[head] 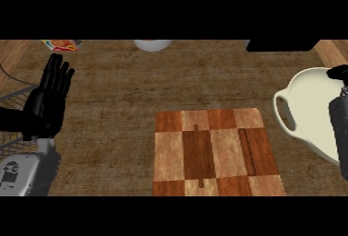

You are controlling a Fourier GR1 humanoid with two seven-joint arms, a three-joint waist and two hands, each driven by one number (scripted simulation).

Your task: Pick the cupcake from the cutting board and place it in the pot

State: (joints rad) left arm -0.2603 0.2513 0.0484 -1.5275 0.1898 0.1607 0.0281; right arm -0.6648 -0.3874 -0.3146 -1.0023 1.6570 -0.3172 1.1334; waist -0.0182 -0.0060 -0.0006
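A mottled brown counter top point(129, 87) is filling the view, with lighter wood strips point(15, 50) running along its far corners, a wire rack point(15, 99) sitting at the left edge and a black block point(282, 44) lying at the back.

Light is soft, even and rather dim across the brown mottled counter top point(129, 92), with no clear source. The cream-white handled pot point(309, 108) at the right is brightest, without glare. The checkered wooden cutting board point(214, 152) casts almost no shadow.
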